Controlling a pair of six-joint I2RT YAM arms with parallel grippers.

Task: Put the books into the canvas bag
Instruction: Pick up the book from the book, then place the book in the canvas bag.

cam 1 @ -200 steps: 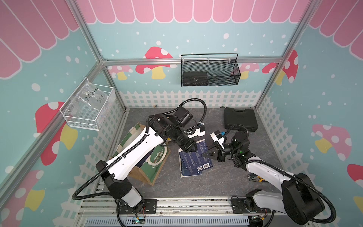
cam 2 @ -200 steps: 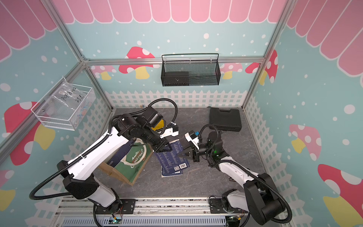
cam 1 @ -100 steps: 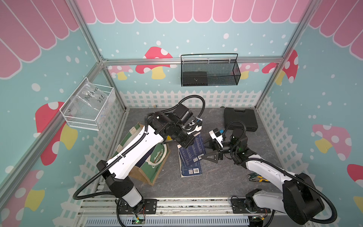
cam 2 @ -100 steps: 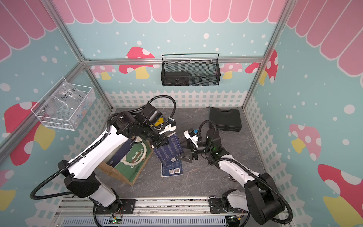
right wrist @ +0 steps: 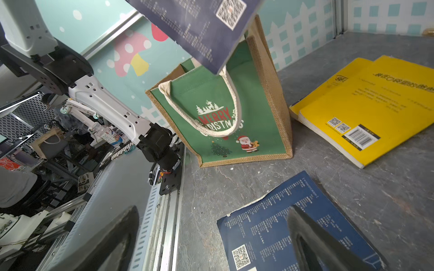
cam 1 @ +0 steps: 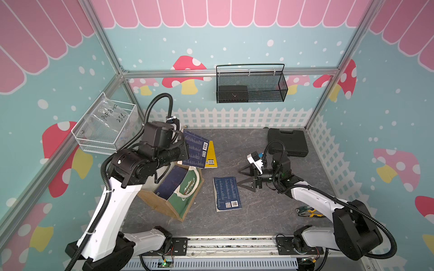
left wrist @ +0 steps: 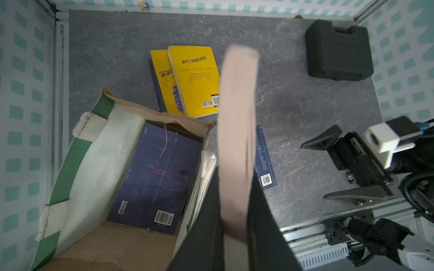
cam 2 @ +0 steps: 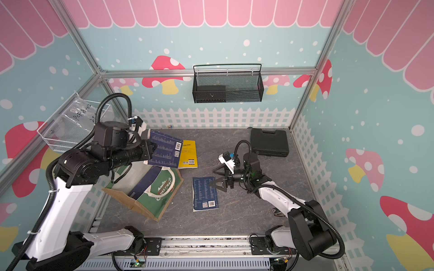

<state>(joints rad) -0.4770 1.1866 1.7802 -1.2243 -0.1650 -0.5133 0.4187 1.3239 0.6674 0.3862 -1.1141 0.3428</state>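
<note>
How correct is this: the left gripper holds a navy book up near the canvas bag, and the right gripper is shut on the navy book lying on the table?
One point is wrong: the right gripper is open, its jaws spread over the edge of the lying navy book, gripping nothing. Both top views show it. The rest stands.

The open jute canvas bag holds a dark book. A navy book hangs tilted above it. A second navy book and two yellow books lie flat nearby.
</note>
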